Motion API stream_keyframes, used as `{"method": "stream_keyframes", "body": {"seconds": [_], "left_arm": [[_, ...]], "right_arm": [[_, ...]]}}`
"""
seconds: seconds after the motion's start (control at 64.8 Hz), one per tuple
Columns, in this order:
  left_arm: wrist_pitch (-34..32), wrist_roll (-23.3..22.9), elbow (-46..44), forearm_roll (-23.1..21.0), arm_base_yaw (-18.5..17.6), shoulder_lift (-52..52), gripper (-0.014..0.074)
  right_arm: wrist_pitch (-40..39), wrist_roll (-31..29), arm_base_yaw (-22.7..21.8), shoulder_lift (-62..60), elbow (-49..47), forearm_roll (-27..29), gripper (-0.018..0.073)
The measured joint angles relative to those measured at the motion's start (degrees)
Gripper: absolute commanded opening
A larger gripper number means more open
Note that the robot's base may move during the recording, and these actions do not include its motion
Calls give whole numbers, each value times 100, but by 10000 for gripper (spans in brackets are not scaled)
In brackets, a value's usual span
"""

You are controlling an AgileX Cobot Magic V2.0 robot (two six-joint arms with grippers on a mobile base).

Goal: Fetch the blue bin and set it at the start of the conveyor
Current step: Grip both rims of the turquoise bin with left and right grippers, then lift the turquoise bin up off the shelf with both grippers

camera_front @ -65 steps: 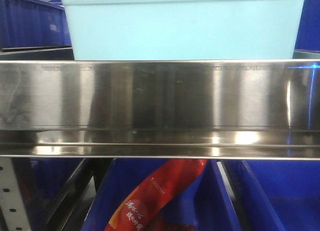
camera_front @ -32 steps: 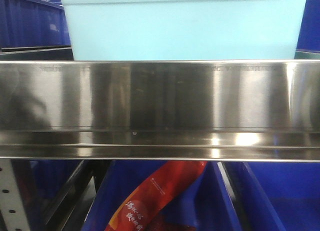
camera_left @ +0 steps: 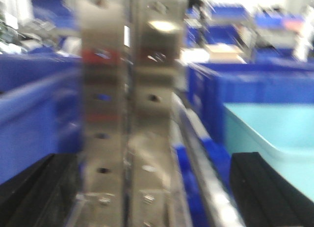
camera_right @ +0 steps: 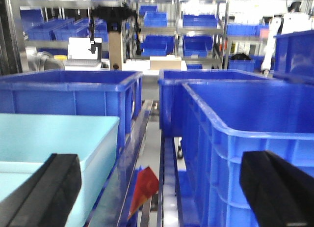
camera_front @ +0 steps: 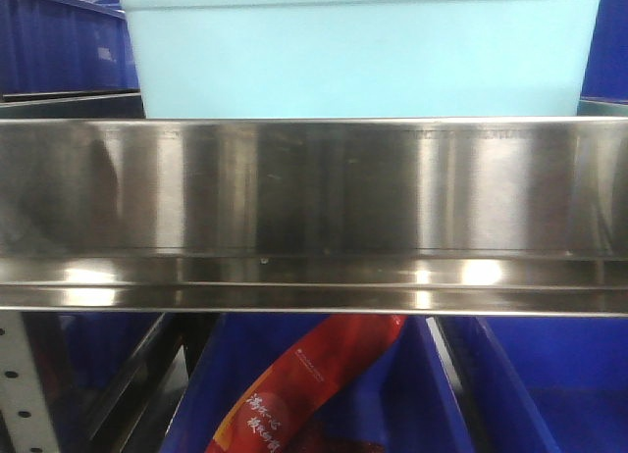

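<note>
The light turquoise blue bin [camera_front: 363,51] stands on the shelf behind the shiny steel rail [camera_front: 314,213], filling the top of the front view. It shows at the right of the blurred left wrist view [camera_left: 274,128] and at the lower left of the right wrist view [camera_right: 54,138]. My left gripper [camera_left: 154,187] is open and empty, its jaws either side of a perforated steel upright [camera_left: 127,104]. My right gripper [camera_right: 162,192] is open and empty, one finger [camera_right: 46,190] over the bin's right end, the other by a dark blue crate. The conveyor is out of view.
Dark royal-blue crates [camera_right: 255,133] stand right of the turquoise bin, with more behind [camera_right: 73,97]. A red packet [camera_front: 304,384] lies in a blue crate under the shelf and shows through the gap [camera_right: 143,187]. Racks of blue crates fill the background.
The turquoise bin and rail stay put in the front view. Only the reflections on the steel rail shift, with a dark smear moving at the left.
</note>
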Motion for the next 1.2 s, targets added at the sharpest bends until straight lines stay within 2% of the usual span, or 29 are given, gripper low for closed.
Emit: {"method": "stream_keyframes", "body": {"seconds": [0.108, 0.324, 0.401, 0.478, 0.663, 0.802, 0.926, 1.034, 1.203], "left_arm": [[196, 280, -333, -10, -678, 465, 526], [270, 389, -1227, -22, -2191, 1910, 526], [358, 389, -1720, -62, -2552, 2626, 526], [563, 283, -2312, -106, -2686, 3400, 526], [1655, -198, -4272, -175, -2645, 5073, 526], [2669, -571, -5840, -189, -2310, 6163, 526], [3567, -676, -6903, -189, -1977, 7001, 526], [4183, -741, -7474, -189, -1724, 7621, 526], [4478, -766, -7751, -177, -1472, 8265, 526]], "right_arm": [[236, 0, 125, 376, -230, 10, 549], [565, 0, 723, 1464, -864, 14, 549], [863, 0, 909, 2005, -1292, 25, 549], [1229, 0, 966, 2552, -1855, 24, 549], [2332, 61, 975, 3991, -3458, 24, 549], [3361, 251, 975, 5097, -4880, 36, 549], [4089, 320, 975, 6017, -5946, 36, 549], [4321, 332, 975, 6672, -6584, 36, 549], [4375, 361, 975, 7546, -6954, 36, 549]]}}
